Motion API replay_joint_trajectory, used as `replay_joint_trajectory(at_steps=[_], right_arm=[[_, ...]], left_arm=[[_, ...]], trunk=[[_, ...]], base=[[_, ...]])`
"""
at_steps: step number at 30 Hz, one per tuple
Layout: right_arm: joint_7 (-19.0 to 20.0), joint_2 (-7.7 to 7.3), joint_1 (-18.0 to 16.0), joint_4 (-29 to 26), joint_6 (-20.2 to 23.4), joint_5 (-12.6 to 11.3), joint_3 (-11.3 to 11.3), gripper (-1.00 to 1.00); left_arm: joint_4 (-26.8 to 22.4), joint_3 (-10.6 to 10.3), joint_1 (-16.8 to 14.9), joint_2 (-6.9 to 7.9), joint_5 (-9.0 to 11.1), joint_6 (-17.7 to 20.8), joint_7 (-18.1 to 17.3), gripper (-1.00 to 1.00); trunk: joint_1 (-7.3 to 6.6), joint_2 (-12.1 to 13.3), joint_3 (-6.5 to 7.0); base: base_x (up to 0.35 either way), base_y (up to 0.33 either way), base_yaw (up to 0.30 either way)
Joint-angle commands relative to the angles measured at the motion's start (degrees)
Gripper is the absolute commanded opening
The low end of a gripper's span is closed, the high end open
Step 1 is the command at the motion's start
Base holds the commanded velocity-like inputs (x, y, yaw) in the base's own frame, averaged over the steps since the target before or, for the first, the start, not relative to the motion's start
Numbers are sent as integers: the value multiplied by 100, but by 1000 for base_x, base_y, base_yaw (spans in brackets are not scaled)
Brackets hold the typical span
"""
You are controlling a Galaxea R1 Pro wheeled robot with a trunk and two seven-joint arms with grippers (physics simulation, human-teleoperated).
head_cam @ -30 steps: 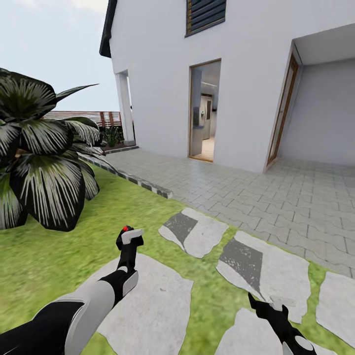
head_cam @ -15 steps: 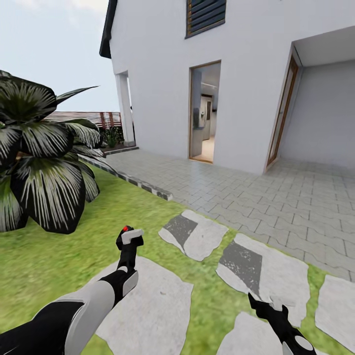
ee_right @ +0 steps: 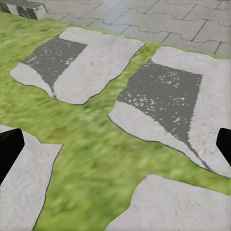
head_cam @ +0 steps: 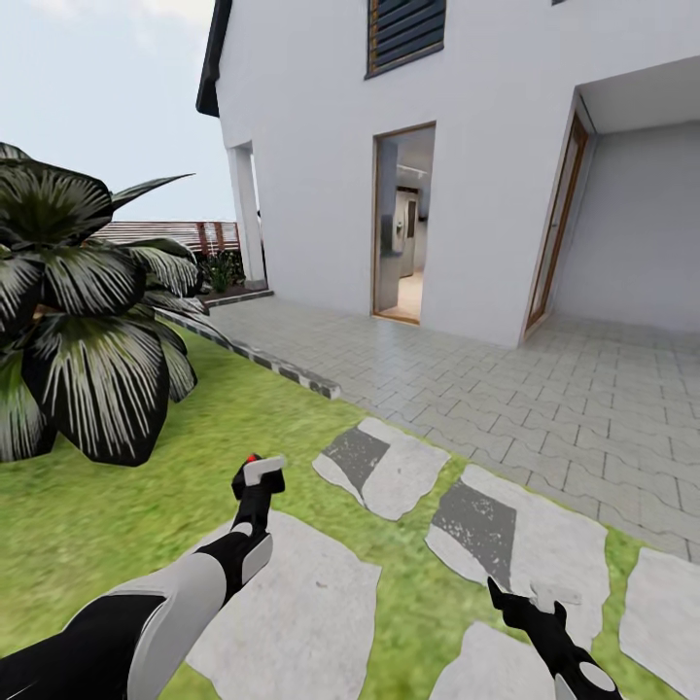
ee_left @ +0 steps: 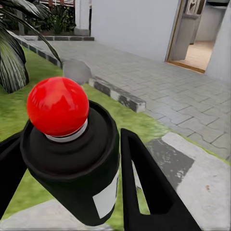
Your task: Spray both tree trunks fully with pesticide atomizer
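At near left, the left gripper (head_cam: pixel 258 483) is clamped around the upright pesticide atomizer (ee_left: pixel 72 154), red button topmost, facing the house (head_cam: pixel 467 146). No trees ahead. The right gripper (head_cam: pixel 530 605) hangs spread, empty.

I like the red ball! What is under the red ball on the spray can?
Under the red ball sits a thin silver collar, then the black pesticide atomizer, held between the left gripper fingers. The can's bottom is out of sight.
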Motion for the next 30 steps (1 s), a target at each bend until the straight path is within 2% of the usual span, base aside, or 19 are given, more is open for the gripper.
replay_joint_trajectory(at_steps=[1,6,17,22,30], right_arm=[[0,0,0,0,0,0,0,100],[0,1,-1,2,0,2,0,100],[0,1,-1,70,0,4,0,100],[0,1,-1,107,0,1,0,100],[0,7,-1,119,0,2,0,100]], left_arm=[[-1,-5,0,1,-3,56,1,-100],[-4,-11,2,7,-3,242,-5,-100],[-12,-14,0,20,-3,337,-8,-100],[-25,-21,0,23,-3,803,-15,-100],[-32,-28,0,23,-3,1003,-17,-100]], trunk=[[-23,42,19],[-133,242,108],[-374,683,306],[-484,884,396],[-660,1205,539]], base=[[0,0,0],[0,0,0],[0,0,0],[0,0,0],[0,0,0]])
